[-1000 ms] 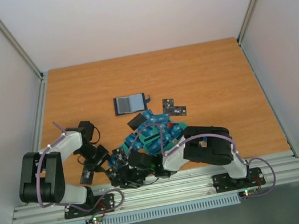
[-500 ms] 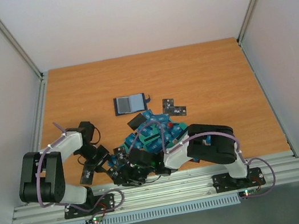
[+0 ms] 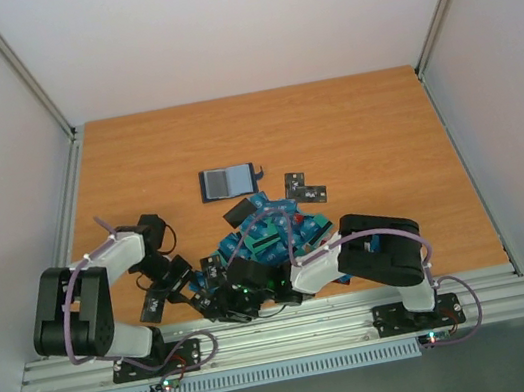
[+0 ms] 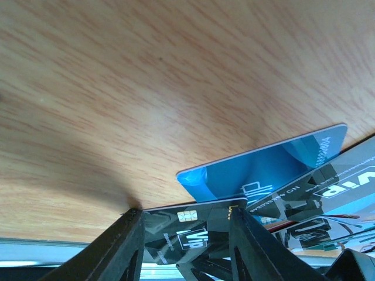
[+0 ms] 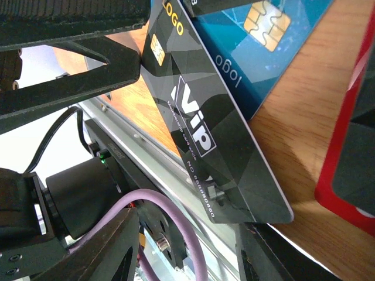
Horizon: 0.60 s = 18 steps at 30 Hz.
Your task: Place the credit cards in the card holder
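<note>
My gripper sits low over the wooden table, and its two dark fingers rise from the bottom edge. A black card spans the gap between them, with its side edges against their inner faces. It has a gold chip and white "VIP" lettering. Just beyond it a blue card lies tilted, carrying a white outline print and a row of digits along its far end. A second black card, also marked "VIP", overlaps the blue one at the right. Below that, a thin red edge shows among more dark cards. A pale metal rail shows at the lower left.
</note>
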Available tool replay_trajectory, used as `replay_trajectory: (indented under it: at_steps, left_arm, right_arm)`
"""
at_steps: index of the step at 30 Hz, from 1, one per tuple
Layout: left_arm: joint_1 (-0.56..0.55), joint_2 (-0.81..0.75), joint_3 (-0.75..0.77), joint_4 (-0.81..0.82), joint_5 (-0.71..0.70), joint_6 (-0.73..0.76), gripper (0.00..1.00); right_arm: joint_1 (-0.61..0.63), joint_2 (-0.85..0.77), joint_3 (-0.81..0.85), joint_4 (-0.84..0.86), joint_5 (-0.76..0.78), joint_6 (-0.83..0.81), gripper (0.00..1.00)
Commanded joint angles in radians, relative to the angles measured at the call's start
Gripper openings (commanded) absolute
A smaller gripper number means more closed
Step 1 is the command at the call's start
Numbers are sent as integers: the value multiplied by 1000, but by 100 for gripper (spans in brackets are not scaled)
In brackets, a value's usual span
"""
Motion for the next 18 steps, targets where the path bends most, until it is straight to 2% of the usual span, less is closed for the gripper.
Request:
replay_trajectory:
  at_steps: [1,8,18]
  left_arm:
    - [-26,35,-78,93,36,12,42]
    - [-26,37,-76,93,47,15,42]
    - [-26,48,-64,101,55,20,42]
  right_arm:
    - [-59,9,-3,-62,194,-42,46]
    - [-59,-20,-1,-85,200,-56,41]
    - [-59,-45,18,-143,207,-70,40]
